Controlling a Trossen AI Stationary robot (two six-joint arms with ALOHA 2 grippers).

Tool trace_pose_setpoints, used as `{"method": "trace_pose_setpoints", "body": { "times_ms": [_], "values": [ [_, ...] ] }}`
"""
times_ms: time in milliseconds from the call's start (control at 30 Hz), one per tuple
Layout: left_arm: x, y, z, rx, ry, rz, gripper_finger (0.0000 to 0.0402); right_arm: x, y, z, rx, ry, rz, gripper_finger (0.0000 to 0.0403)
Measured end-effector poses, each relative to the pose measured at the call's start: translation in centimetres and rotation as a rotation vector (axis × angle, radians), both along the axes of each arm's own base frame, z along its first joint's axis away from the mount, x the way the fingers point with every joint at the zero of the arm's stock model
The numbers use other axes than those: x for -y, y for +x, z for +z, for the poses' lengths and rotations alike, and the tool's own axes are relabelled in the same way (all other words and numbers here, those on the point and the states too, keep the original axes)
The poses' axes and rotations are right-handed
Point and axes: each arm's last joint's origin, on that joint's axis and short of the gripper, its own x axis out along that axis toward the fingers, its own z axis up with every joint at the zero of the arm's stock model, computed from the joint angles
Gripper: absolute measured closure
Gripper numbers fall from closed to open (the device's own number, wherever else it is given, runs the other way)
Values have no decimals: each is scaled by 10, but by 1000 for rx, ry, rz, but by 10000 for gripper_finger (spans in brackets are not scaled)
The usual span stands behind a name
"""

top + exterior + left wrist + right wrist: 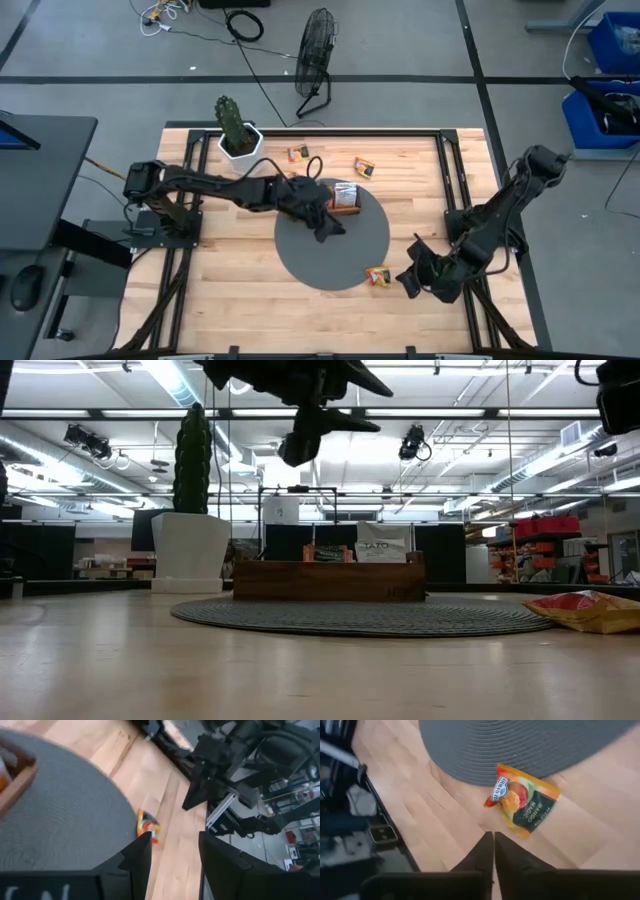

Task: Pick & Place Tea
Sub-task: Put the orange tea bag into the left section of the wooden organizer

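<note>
At centre frame in the high view, my left gripper [325,225] hangs released and empty over the grey mat [300,255], just below the wooden tray [345,203] already holding sachets. Loose tea lies at upper centre: one sachet [298,153], another [364,167]. At lower right, my right gripper [493,851] is clenched, empty, beside the mango sachet [525,800] at the mat's edge. I judge that pick is next: spread the fingers, then straddle the sachet.

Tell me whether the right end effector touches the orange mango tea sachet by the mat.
Apart. The right wrist view shows bare wood between the shut right end effector and the orange sachet.
</note>
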Motion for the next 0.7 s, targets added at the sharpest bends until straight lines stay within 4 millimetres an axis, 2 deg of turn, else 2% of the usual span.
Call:
{"method": "trace_pose_setpoints", "body": {
  "times_ms": [267, 533, 700],
  "values": [
    [4, 0, 0, -1, -22, 5, 245, -15, 12, -18, 53, -268, 308, 297],
    [4, 0, 0, -6, -40, 15, 255, -22, 18, -48, -34, -344, 352, 200],
    [4, 0, 0, -8, -43, 16, 259, -31, 26, -53, -48, -424, 434, 185]
  ]
}}
